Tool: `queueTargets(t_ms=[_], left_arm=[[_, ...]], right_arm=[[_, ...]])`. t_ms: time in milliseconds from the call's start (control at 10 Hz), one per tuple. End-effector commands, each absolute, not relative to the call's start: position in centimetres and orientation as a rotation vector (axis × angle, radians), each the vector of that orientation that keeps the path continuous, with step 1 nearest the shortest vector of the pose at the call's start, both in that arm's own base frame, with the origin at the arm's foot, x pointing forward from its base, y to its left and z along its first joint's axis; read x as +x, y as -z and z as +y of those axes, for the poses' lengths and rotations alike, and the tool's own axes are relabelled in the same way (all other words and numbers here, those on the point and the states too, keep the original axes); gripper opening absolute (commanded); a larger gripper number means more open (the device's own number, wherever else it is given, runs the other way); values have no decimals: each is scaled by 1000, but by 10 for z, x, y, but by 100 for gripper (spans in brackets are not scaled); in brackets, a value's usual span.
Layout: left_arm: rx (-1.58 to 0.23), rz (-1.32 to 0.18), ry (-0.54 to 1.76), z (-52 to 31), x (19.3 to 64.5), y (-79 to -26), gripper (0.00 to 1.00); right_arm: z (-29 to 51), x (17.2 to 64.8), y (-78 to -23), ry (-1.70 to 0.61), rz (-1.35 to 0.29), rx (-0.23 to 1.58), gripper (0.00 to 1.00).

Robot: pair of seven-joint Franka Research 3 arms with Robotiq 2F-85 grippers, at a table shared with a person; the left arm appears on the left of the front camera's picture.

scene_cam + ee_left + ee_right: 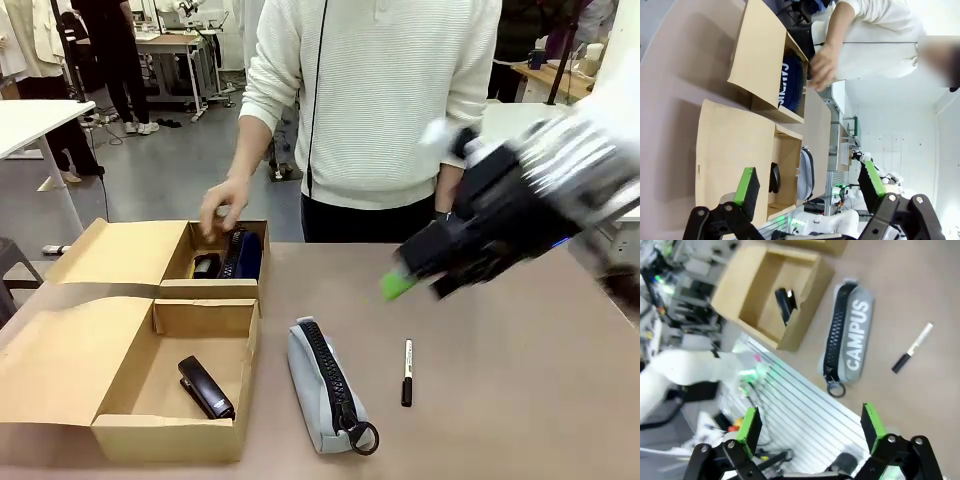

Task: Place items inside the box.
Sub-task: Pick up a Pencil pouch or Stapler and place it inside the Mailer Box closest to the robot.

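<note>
The right gripper [400,284] hangs blurred above the table [520,400], well to the right of the boxes; in the right wrist view its 2 fingers are spread wide with nothing between them, above the table's near edge. The left gripper [807,176] also has its fingers spread apart and empty in the left wrist view, with the boxes beyond it. 2 open cardboard box parts stand one behind the other at the table's left; I cannot tell whether they are joined. The near box [165,440] holds 1 black stapler [206,388] lying on its floor. The far box [215,290] holds the navy pouch [244,255] and, just beside it, a small black thing too dark to name. The person's hand [224,206] is over the far box's back edge. The grey pouch [325,385], lettered "CAMPUS", lies on the table just right of the near box. The marker pen [407,372] lies on the table to the right of the grey pouch, apart from it.
</note>
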State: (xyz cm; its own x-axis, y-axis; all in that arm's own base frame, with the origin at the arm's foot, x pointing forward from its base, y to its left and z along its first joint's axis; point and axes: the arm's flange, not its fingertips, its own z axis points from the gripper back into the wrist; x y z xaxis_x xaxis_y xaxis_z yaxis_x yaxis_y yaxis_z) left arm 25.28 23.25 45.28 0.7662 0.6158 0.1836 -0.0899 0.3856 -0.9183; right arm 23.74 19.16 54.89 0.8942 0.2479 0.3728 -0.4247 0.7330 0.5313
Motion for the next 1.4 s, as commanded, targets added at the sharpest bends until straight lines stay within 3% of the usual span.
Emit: queueTargets(t_ms=[0,200,400,700,800,900,1300], left_arm=[[-1108,-579,-464,232,254,-453,100],[-1108,-579,-464,232,254,-453,100],[-1108,-579,-464,232,254,-453,100],[-1108,-579,-464,232,254,-453,100],[-1108,-579,-464,232,254,-453,100],[-1108,-579,-464,232,254,-453,100],[-1108,-579,-464,232,254,-453,100]], right_arm=[[60,211,-525,-115,-311,824,100],[-55,204,-506,100,-342,1074,100],[-119,177,-468,208,-411,1267,100],[-132,162,-384,370,-320,1341,100],[-113,172,-373,346,-259,1268,100],[-221,162,-454,382,-371,1359,100],[-221,162,-454,382,-371,1359,100]])
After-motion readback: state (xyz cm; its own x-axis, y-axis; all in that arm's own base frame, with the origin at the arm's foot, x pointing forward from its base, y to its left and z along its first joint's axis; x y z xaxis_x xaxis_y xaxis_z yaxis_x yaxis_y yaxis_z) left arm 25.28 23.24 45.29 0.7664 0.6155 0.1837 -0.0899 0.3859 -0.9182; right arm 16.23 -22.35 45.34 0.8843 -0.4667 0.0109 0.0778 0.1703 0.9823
